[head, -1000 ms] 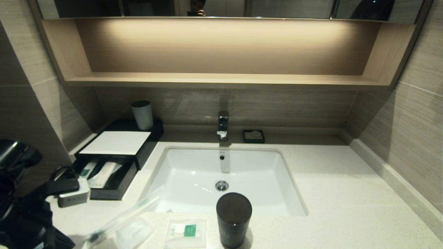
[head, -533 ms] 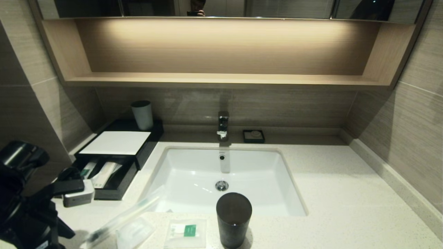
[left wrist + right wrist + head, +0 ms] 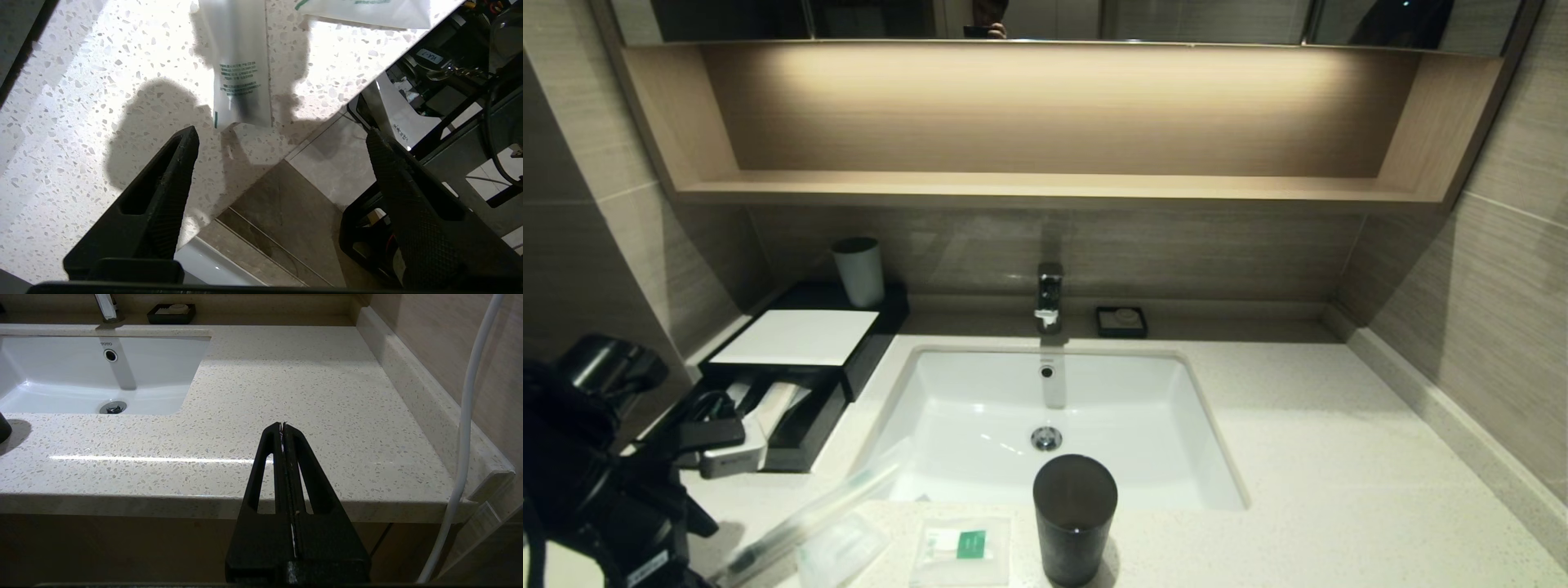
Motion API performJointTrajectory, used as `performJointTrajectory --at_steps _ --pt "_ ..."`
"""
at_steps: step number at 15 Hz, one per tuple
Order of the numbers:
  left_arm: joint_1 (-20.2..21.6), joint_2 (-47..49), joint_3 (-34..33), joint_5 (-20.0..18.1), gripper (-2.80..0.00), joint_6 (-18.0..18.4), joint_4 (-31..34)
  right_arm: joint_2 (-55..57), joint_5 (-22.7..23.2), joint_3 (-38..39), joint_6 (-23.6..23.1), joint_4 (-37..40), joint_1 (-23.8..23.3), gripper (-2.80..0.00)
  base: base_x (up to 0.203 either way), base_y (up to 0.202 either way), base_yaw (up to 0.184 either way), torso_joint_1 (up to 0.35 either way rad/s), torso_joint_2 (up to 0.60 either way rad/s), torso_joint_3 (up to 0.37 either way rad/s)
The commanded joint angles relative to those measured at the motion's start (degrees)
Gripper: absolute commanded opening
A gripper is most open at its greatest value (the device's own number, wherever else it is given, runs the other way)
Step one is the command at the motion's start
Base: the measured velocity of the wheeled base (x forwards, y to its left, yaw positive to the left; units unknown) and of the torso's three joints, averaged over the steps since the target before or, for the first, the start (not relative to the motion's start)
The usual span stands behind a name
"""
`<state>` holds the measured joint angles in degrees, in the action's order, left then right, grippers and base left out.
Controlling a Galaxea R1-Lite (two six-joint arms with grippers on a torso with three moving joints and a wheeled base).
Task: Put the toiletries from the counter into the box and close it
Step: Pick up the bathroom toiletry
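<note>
Left gripper (image 3: 278,139) spread wide over the near left corner of the off-white speckled stone counter (image 3: 1307,441); jaws released, holding nothing.

Just past its fingertips (image 3: 186,141) lies a white plastic sleeve with green print (image 3: 241,69), flat on the counter, apart from both jaws. In the head view the long thin clear toothbrush sleeve (image 3: 809,514), a small clear packet (image 3: 841,547) and a square white sachet with green label (image 3: 960,547) lie on the counter, to the right of the left gripper; the low black rectangular box (image 3: 800,392) sits beyond it, its drawer pulled out with wrapped items inside. The right gripper (image 3: 282,428) is parked off the counter's front edge, jaws pressed together and empty.
</note>
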<state>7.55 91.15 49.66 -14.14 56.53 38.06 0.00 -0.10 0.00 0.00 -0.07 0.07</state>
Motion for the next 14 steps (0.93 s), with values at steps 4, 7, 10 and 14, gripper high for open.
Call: performJointTrajectory --at_steps 4,7,10,14 --pt "0.01 4.11 0.0 -0.02 0.0 0.34 -1.69 -0.06 0.01 0.0 0.0 -0.01 0.01 -2.8 0.0 0.0 0.0 0.0 0.0 0.0" --pt "0.01 5.18 0.08 0.17 0.0 0.43 -2.55 0.0 -0.03 0.09 0.0 -0.01 0.01 -2.8 0.0 0.0 0.0 0.0 0.0 0.0" --pt "0.01 6.08 -0.08 0.72 0.0 0.43 -4.01 0.0 0.01 0.0 0.0 -0.01 0.01 -2.8 0.0 0.0 0.0 0.0 0.0 0.0" --pt "-0.16 7.1 -0.09 1.98 0.0 0.51 -4.66 0.0 0.01 0.01 0.0 -0.01 0.01 -2.8 0.0 0.0 0.0 0.0 0.0 0.0"
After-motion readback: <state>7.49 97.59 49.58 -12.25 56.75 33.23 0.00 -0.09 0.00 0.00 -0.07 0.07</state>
